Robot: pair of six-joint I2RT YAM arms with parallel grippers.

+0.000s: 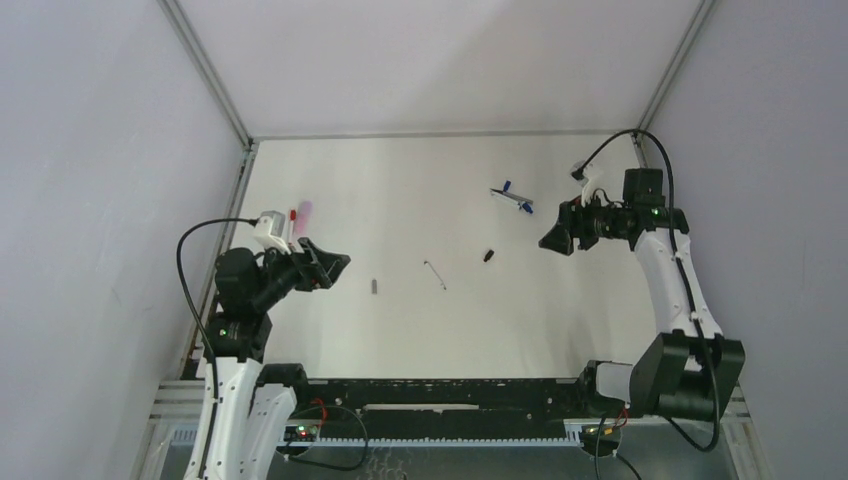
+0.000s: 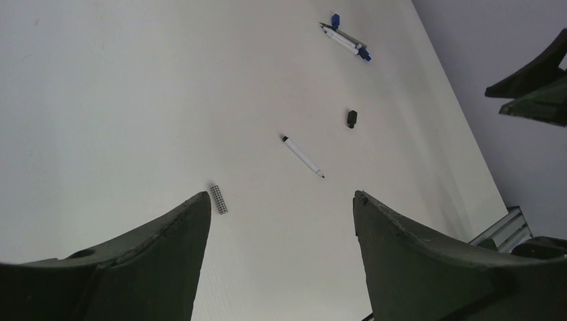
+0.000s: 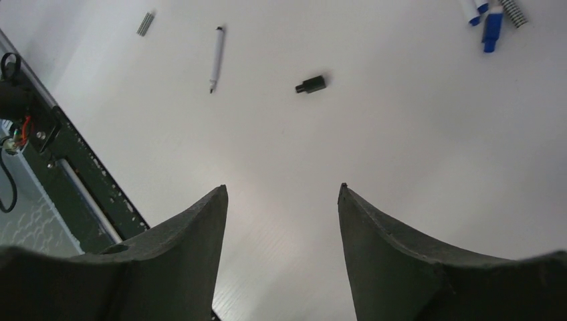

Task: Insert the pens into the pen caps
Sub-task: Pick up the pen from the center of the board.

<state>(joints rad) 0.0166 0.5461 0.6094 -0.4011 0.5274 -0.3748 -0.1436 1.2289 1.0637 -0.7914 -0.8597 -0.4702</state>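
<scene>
Apparently capping remains outstanding. Left pincer and right pincer stand open, empty. Grey-white pen lies uncapped near the counter centre, dark cap at its 2 o'clock, grey cap at 9 o'clock, both apart.

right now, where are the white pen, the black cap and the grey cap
white pen (image 2: 302,156), left wrist view, middle of barrel
black cap (image 2: 352,118), left wrist view, centre of body
grey cap (image 2: 218,199), left wrist view, middle of ridged side
</scene>
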